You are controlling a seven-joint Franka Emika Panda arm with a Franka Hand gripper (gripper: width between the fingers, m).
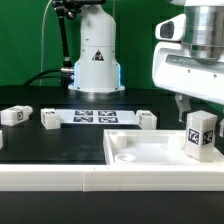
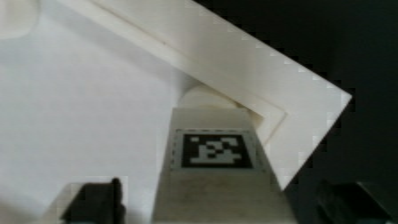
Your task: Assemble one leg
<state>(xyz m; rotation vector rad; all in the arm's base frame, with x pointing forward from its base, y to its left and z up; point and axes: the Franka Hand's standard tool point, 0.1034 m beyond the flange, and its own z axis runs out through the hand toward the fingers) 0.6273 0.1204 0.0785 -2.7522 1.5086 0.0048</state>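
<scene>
Black tabletop runs back to the robot's base, with the marker board lying flat in front of it. On the white tray at the front, the leg stands upright in the corner at the exterior view's right, tag facing out. The tool hangs over it, jaws spread wider than the post, its fingers flanking it without touching.

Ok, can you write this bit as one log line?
leg: upright at tray corner | end effector: open, fingers either side of leg, not gripping
</scene>
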